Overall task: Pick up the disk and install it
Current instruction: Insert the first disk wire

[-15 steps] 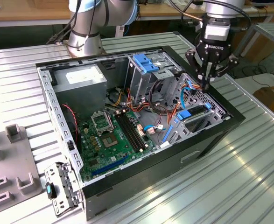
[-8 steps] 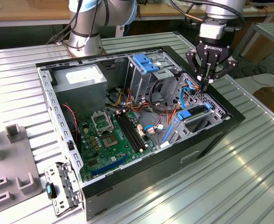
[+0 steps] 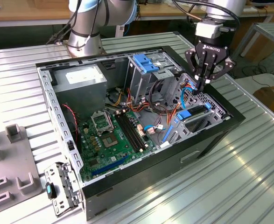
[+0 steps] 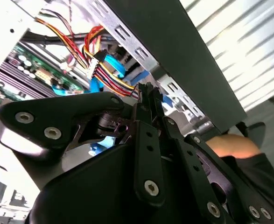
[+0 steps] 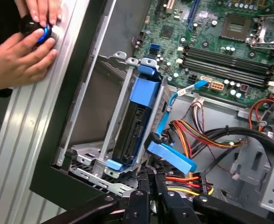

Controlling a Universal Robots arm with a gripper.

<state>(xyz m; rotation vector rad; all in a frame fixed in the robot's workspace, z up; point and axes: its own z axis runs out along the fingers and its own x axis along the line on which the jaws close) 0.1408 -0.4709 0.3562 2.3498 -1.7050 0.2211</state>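
Exterior view: the computer case (image 3: 151,164) lies open on the ribbed metal worktop (image 3: 249,179), with the motherboard (image 3: 112,136) exposed inside it. The disk (image 3: 196,112) sits on edge in a metal bay at the corner of the case opposite the motherboard, its blue bracket showing at both ends. The gripper (image 3: 200,87) hangs over that same corner, inside the case rim. Its fingers are closed on something thin, and the tips are just beside one end of the disk.

In the first wrist view, the disk (image 5: 134,123) stands in the bay between perforated metal rails, and the gripper (image 5: 148,181) is near its lower blue tab, beside orange and yellow cables (image 5: 188,140). A person's hands (image 5: 16,60) rest on the worktop just outside the case wall.
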